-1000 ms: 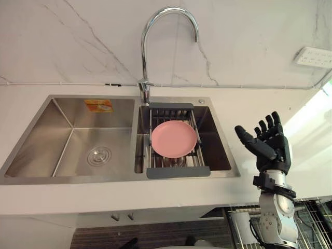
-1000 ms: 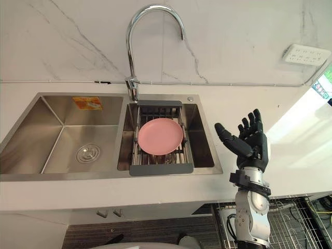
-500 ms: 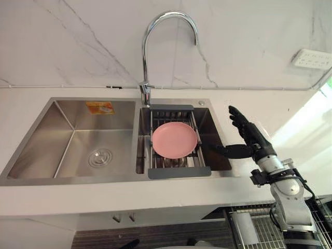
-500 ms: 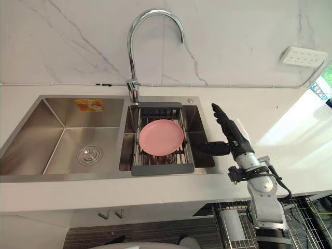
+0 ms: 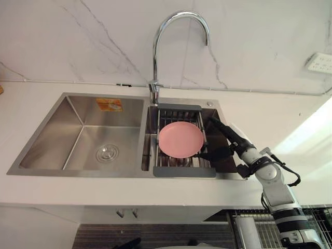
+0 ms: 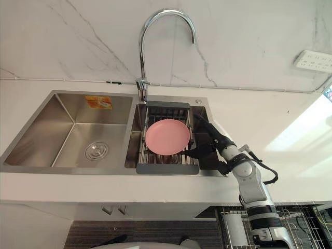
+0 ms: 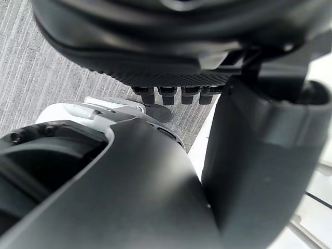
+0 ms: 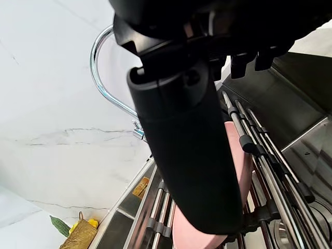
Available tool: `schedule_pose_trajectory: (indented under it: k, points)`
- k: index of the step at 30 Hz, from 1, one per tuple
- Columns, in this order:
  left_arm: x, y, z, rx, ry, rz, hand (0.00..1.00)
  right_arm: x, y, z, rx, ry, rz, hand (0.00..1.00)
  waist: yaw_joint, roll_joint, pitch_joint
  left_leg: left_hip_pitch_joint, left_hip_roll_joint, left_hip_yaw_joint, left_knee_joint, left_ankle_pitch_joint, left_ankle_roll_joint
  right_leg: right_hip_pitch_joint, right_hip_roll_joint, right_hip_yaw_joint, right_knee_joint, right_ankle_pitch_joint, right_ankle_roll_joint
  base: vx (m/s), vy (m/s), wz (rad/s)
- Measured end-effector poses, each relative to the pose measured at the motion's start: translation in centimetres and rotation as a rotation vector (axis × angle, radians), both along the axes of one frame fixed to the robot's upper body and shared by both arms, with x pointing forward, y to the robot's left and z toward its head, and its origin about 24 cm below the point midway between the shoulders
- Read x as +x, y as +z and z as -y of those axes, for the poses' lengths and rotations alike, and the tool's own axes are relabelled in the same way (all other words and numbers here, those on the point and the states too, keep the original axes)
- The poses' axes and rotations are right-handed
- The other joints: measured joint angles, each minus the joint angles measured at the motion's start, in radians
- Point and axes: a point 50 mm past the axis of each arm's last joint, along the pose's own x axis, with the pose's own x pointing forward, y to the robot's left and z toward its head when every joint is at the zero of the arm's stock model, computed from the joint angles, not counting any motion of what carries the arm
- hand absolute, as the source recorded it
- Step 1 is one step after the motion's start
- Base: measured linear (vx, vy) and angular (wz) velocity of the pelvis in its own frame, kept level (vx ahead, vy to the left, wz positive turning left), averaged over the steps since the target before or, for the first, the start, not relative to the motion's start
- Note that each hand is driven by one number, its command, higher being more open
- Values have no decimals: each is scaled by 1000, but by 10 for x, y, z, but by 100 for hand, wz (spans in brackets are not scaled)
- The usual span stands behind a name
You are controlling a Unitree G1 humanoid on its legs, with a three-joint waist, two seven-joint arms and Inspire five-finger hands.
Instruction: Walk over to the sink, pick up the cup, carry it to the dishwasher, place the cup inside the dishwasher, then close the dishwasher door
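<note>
In the pickup step, the dark right hand, fingers spread wide and empty, hangs over the stainless steel sink with the round pink plate just beside its fingers, so closing on the rim likely comes next.

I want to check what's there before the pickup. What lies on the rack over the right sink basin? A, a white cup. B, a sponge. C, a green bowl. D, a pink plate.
D: a round pink plate lies on the rack across the right sink basin, with the right robot hand open beside it.
</note>
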Motion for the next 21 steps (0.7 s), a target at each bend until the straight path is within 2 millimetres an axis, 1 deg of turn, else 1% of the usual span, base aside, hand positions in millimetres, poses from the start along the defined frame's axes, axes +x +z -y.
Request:
schedule_pose_trajectory:
  k: [4,6,12,16,21]
  points:
    - [1,0,0,0,-1,5,100,2,-8,-1,-83,-10,-14,100,2,1,-1,-2,0,-2,-1,6,0,0,1,-2,-2,3,-2,-20,-4,1]
    - [2,0,1,-2,-2,6,100,2,-9,-1,-113,-2,-12,100,6,4,-4,-6,1,-5,-1,8,1,0,2,-4,-8,7,-3,-16,-5,2]
    - [3,0,2,-7,-4,7,100,5,-12,-6,-148,26,-20,100,15,9,-10,-18,2,-11,-1,16,0,1,7,-10,-32,24,-7,-2,-2,1]
    - [4,1,2,-1,-21,6,100,7,-12,-7,-174,36,-16,100,17,10,-11,-22,2,-11,-1,19,1,1,8,-11,-41,31,-8,0,0,0]
    - [5,1,2,-1,-25,11,100,10,-6,-15,-288,89,54,100,19,10,-11,-22,2,-9,-1,21,1,1,9,-7,-46,37,-10,0,0,0]
